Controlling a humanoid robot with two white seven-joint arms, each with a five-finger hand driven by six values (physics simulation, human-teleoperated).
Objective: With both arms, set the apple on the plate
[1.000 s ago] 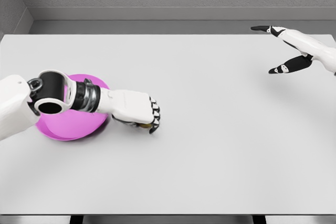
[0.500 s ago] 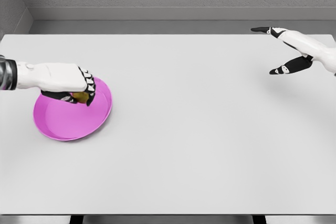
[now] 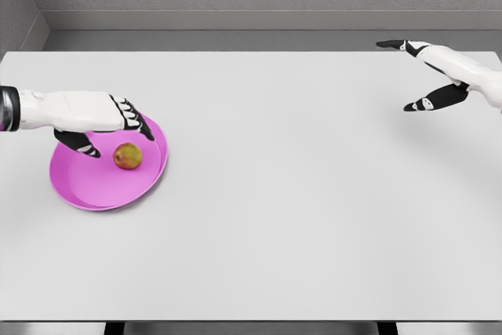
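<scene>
A small yellow-red apple [image 3: 127,156] lies on the pink plate [image 3: 94,190] at the table's left side. My left hand [image 3: 114,131] hovers just above and behind the apple, fingers spread open and not touching it. Its white forearm comes in from the left edge. My right hand [image 3: 412,74] is held over the far right corner of the table, thumb and fingers spread wide, holding nothing.
The grey table [image 3: 298,209] stretches wide between the two hands. A grey wall runs along its far edge.
The left hand carried the apple leftward from beside the plate to over it, then opened. The apple now rests on the plate. The right hand barely moved.
</scene>
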